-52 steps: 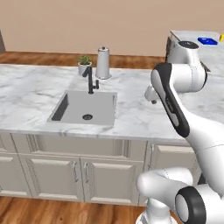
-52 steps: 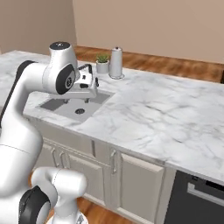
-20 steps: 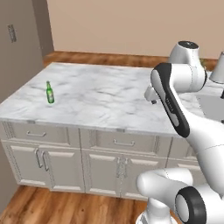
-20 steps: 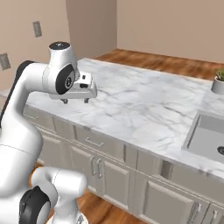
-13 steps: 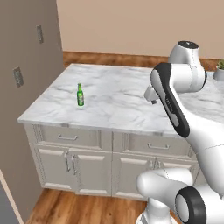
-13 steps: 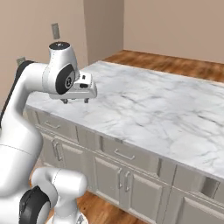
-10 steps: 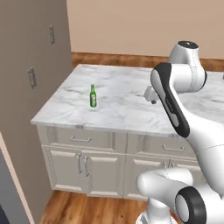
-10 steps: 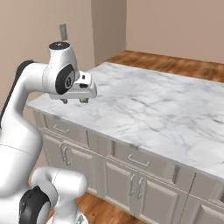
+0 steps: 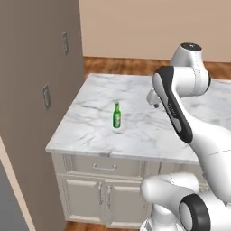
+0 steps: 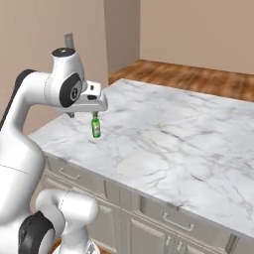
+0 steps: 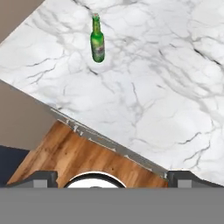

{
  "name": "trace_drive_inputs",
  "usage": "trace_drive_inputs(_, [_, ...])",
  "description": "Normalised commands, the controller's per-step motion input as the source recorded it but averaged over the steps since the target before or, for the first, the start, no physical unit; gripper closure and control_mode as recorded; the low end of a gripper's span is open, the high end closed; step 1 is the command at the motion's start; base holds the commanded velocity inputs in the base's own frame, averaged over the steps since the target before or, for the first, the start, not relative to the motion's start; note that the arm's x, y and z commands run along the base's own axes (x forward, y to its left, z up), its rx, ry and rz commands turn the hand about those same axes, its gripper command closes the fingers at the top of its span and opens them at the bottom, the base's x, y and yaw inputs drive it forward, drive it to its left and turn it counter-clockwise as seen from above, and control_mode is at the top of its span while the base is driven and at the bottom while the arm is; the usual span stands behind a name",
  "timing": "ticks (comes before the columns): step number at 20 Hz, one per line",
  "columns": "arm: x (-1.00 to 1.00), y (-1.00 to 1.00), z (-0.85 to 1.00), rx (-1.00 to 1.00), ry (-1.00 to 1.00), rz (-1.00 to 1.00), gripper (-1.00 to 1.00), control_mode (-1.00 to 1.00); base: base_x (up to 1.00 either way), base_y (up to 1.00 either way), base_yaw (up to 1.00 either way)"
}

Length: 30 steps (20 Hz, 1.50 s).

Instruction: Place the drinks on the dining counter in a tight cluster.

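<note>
Green glass bottle [image 9: 117, 115] — one of the drinks, upright on a marble-topped cabinet [image 9: 90, 135] with drawers and doors, near its end beside a tall grey-brown panel [image 9: 36, 90].

Left base view: the whole picture has shifted since a moment ago — the base is driving, so the bottle, earlier further left, now sits nearer centre. The bottle itself has not moved.

Right base view: the bottle newly appears, just below the gripper [image 10: 82, 114], which hangs above the marble, carrying nothing.

Hand view: bottle at top, well apart from the wide-open fingertips [image 11: 41, 177]. Judgement: the base is approaching; pick-up comes next, and the bottle must still be carried to the dining counter.
</note>
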Motion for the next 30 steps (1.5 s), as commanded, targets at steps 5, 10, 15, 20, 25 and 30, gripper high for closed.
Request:
trace_drive_inputs(5, [0.0, 0.0, 0.0, 0.0, 0.0, 0.0, -1.0, 1.0, 0.82, -0.1, -0.29])
trace_drive_inputs(10, [0.0, 0.0, 0.0, 0.0, 0.0, 0.0, -1.0, 1.0, 0.65, 0.03, -0.25])
trace_drive_inputs(15, [0.0, 0.0, 0.0, 0.0, 0.0, 0.0, -1.0, 1.0, 0.32, 0.15, -0.09])
trace_drive_inputs(20, [0.0, 0.0, 0.0, 0.0, 0.0, 0.0, -1.0, 1.0, 0.0, 0.0, 0.0])
trace_drive_inputs(25, [0.0, 0.0, 0.0, 0.0, 0.0, 0.0, -1.0, 1.0, 0.0, 0.06, 0.0])
trace_drive_inputs(30, [0.06, 0.54, -0.11, 0.0, 0.0, 0.2, -1.0, -1.0, 0.0, 0.26, 0.04])
